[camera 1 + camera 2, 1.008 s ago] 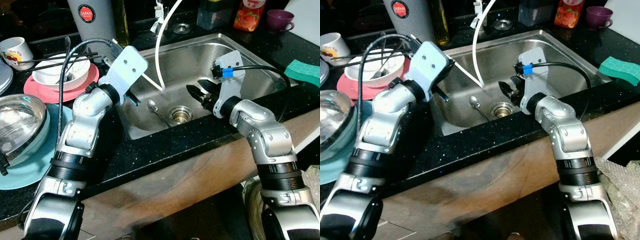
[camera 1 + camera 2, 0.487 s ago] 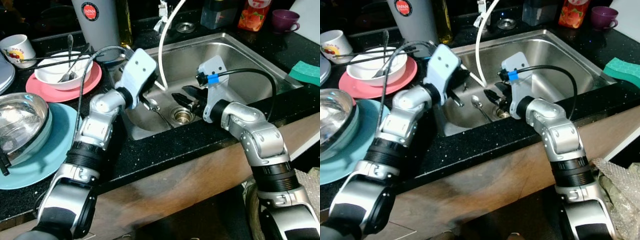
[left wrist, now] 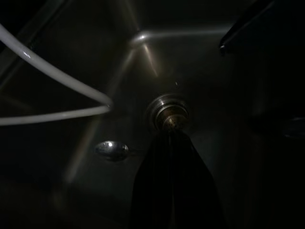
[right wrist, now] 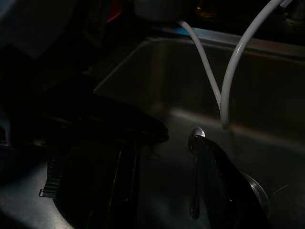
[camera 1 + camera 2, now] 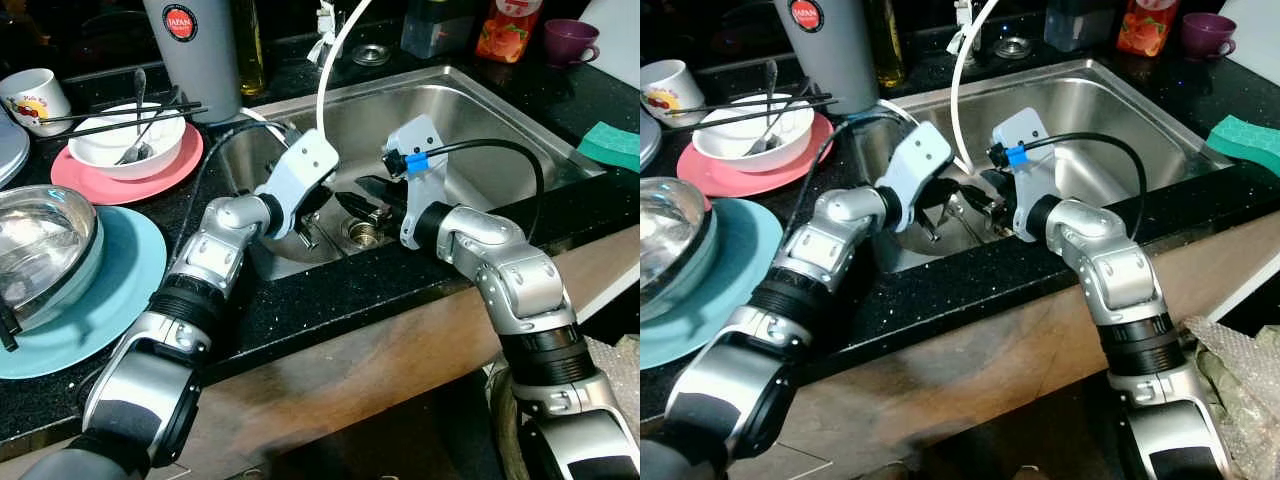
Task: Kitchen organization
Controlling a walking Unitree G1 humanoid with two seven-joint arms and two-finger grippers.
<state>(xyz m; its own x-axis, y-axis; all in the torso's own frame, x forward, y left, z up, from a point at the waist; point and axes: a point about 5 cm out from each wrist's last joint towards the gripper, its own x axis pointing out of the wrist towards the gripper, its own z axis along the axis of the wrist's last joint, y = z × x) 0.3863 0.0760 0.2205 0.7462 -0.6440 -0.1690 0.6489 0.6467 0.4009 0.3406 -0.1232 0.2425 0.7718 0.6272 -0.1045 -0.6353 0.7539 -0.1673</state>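
Black counter [image 5: 330, 300] around a steel sink [image 5: 480, 120]. Both arms down in the basin. Left gripper [image 5: 305, 222] beside the drain [image 5: 362, 232], fingers too hidden to judge. Right gripper [image 4: 183, 157] spread open, fingers clear of the spoon [image 4: 196, 136] flat on the sink floor near the drain. White hose [image 5: 330, 70] hanging above.

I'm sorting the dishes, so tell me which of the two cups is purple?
The purple cup stands at the far right on the counter behind the sink. The other cup, far left, is white with a coloured print.
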